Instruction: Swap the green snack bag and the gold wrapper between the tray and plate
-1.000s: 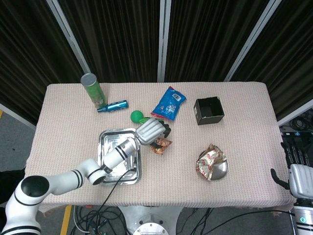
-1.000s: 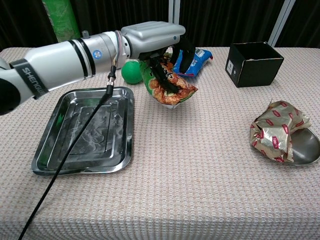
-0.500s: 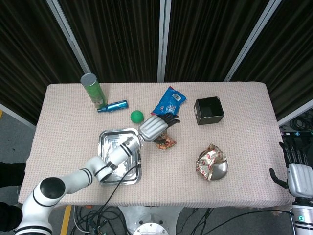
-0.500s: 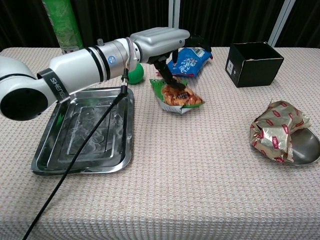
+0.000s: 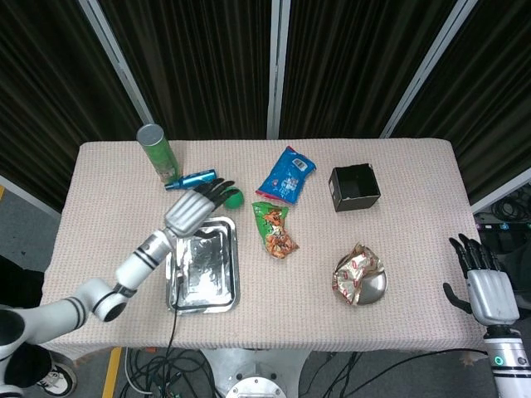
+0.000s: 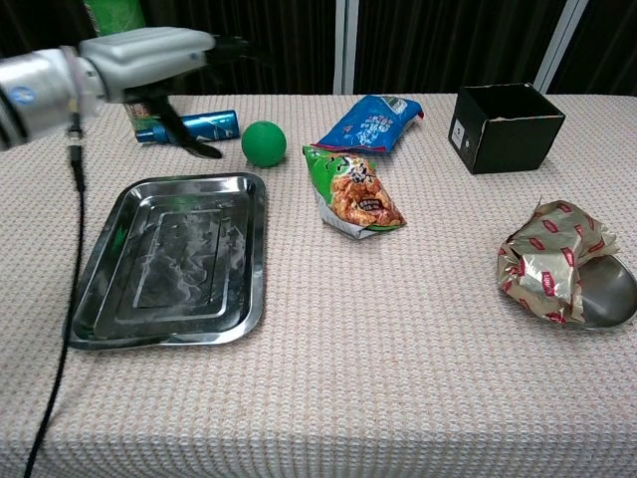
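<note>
The green snack bag (image 5: 275,229) (image 6: 351,191) lies flat on the tablecloth, right of the metal tray (image 5: 202,286) (image 6: 109,299), which has nothing in it. The crumpled gold wrapper (image 5: 355,270) (image 6: 550,262) rests on the metal plate (image 5: 377,288) (image 6: 607,295) at the right. My left hand (image 5: 193,206) (image 6: 149,52) hovers above the tray's far edge with fingers spread, holding nothing. My right hand (image 5: 483,284) hangs open beyond the table's right edge, away from everything.
A green ball (image 5: 234,197) (image 6: 264,142), a blue tube (image 5: 192,179) (image 6: 199,125) and a green can (image 5: 157,152) stand behind the tray. A blue snack bag (image 5: 286,174) (image 6: 373,120) and a black open box (image 5: 354,187) (image 6: 505,126) sit at the back.
My left hand let go of the green snack bag, which now lies on the cloth, and drew back left over the tray. The right hand stayed roughly in place.
</note>
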Robot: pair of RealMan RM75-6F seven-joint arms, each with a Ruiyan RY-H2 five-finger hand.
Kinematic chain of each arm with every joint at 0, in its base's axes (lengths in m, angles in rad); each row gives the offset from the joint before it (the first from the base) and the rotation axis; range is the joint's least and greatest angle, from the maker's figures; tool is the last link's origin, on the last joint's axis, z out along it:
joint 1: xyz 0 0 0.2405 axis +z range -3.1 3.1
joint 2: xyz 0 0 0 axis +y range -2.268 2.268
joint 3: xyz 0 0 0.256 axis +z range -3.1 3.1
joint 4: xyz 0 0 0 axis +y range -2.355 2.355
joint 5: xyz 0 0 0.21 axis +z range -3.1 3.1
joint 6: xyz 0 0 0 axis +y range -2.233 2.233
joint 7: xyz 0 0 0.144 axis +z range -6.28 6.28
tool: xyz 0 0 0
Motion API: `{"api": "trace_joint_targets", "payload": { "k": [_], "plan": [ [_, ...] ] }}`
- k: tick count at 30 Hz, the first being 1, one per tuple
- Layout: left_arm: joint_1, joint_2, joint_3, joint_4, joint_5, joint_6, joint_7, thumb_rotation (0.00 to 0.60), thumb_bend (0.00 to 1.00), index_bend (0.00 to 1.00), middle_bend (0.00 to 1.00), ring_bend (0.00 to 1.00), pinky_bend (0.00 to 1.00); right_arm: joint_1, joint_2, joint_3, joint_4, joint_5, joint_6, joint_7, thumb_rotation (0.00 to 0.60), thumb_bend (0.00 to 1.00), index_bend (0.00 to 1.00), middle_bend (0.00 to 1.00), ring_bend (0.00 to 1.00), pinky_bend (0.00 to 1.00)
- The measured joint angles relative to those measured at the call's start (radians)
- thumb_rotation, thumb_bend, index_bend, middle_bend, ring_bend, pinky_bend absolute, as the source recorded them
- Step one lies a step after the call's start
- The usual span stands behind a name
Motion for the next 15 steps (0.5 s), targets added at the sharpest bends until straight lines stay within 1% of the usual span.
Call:
{"api": "trace_joint_targets", "payload": {
  "k": [2, 5, 10, 13, 15],
  "plan": [
    [0.074, 0.076, 0.025, -0.079, -0.027, 0.037, 0.033, 0.600, 0.15, 0.10, 0.05, 0.03, 0.21, 0.025, 0.012, 0.000, -0.013, -0.011, -0.028, -0.028, 0.600, 0.21, 0.00, 0.00, 0.00, 0.00],
    [0.181, 0.150, 0.067, -0.153, -0.054, 0.109, 0.067, 0.600, 0.15, 0.10, 0.06, 0.03, 0.21, 0.071, 0.029, 0.002, -0.037, -0.033, -0.072, -0.083, 0.600, 0.20, 0.00, 0.00, 0.00, 0.00],
    [0.336, 0.193, 0.144, -0.213, -0.062, 0.234, 0.087, 0.600, 0.15, 0.10, 0.07, 0.03, 0.21, 0.159, 0.054, 0.009, -0.090, -0.059, -0.183, -0.180, 0.600, 0.21, 0.00, 0.00, 0.00, 0.00],
    [0.405, 0.195, 0.174, -0.221, -0.057, 0.287, 0.075, 0.600, 0.15, 0.10, 0.08, 0.03, 0.21, 0.213, 0.062, 0.011, -0.118, -0.059, -0.268, -0.236, 0.600, 0.22, 0.00, 0.00, 0.00, 0.00],
    [0.438, 0.189, 0.183, -0.215, -0.055, 0.306, 0.055, 0.600, 0.15, 0.10, 0.08, 0.03, 0.21, 0.256, 0.057, 0.010, -0.136, -0.051, -0.337, -0.286, 0.600, 0.22, 0.00, 0.00, 0.00, 0.00]
  ]
}}
